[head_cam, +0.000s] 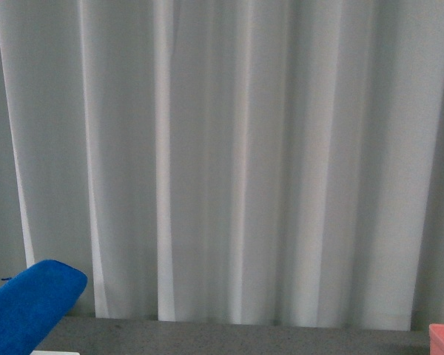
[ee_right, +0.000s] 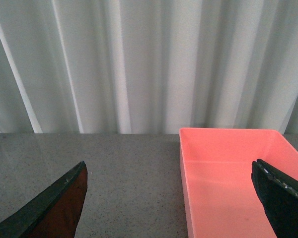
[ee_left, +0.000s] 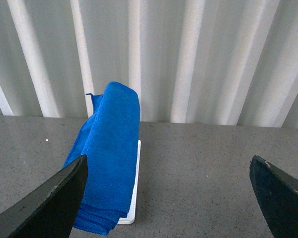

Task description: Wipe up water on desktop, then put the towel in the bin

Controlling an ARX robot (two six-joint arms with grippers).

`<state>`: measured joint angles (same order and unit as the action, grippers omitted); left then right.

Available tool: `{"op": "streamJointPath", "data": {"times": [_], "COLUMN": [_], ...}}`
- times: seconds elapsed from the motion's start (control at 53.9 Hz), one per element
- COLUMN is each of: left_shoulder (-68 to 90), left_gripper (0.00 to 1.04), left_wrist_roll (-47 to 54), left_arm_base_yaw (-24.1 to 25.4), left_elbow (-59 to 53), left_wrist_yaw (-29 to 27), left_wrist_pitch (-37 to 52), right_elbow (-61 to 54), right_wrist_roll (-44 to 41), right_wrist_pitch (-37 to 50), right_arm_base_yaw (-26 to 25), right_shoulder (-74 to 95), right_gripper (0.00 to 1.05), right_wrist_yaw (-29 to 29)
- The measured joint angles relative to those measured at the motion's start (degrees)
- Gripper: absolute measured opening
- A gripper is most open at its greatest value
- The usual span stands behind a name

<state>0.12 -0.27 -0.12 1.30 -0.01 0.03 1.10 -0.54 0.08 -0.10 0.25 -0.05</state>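
L gripper [ee_left: 169, 198] jaws spread wide, nothing btwn them. I see towel [ee_left: 111, 148] just ahead, off toward one finger, draped over tray [ee_left: 134, 198] on desk [ee_left: 203, 168]. R gripper [ee_right: 169, 198] also spread, empty; bin [ee_right: 228, 168] ahead near one finger. Curtain [head_cam: 244, 148] behind.

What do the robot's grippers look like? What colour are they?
Each gripper shows only two fingers. The left gripper has flat, dark grey-black fingers tapering to pointed tips, with pale edges. The right gripper looks the same, though one finger has a reddish-brown tint. No cables, markings or arms are visible.
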Motion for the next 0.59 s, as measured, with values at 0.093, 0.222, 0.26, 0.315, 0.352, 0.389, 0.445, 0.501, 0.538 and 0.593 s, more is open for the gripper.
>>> {"op": "streamJointPath", "data": {"times": [0.093, 0.222, 0.26, 0.315, 0.352, 0.389, 0.445, 0.501, 0.538, 0.593], "left_shoulder": [0.0, 0.0, 0.0, 0.0, 0.0, 0.0, 0.0, 0.0, 0.0, 0.0], "left_gripper": [0.98, 0.98, 0.98, 0.98, 0.98, 0.98, 0.98, 0.98, 0.98, 0.98], "left_wrist_roll": [0.0, 0.0, 0.0, 0.0, 0.0, 0.0, 0.0, 0.0, 0.0, 0.0], "left_arm_base_yaw": [0.0, 0.0, 0.0, 0.0, 0.0, 0.0, 0.0, 0.0, 0.0, 0.0], "left_elbow": [0.0, 0.0, 0.0, 0.0, 0.0, 0.0, 0.0, 0.0, 0.0, 0.0], "left_wrist_yaw": [0.0, 0.0, 0.0, 0.0, 0.0, 0.0, 0.0, 0.0, 0.0, 0.0], "left_wrist_pitch": [0.0, 0.0, 0.0, 0.0, 0.0, 0.0, 0.0, 0.0, 0.0, 0.0], "right_elbow": [0.0, 0.0, 0.0, 0.0, 0.0, 0.0, 0.0, 0.0, 0.0, 0.0], "right_wrist_roll": [0.0, 0.0, 0.0, 0.0, 0.0, 0.0, 0.0, 0.0, 0.0, 0.0], "right_wrist_pitch": [0.0, 0.0, 0.0, 0.0, 0.0, 0.0, 0.0, 0.0, 0.0, 0.0], "right_arm_base_yaw": [0.0, 0.0, 0.0, 0.0, 0.0, 0.0, 0.0, 0.0, 0.0, 0.0], "right_shoulder": [0.0, 0.0, 0.0, 0.0, 0.0, 0.0, 0.0, 0.0, 0.0, 0.0], "right_gripper": [0.98, 0.98, 0.98, 0.98, 0.98, 0.98, 0.98, 0.98, 0.98, 0.98], "right_wrist_yaw": [0.0, 0.0, 0.0, 0.0, 0.0, 0.0, 0.0, 0.0, 0.0, 0.0]}}
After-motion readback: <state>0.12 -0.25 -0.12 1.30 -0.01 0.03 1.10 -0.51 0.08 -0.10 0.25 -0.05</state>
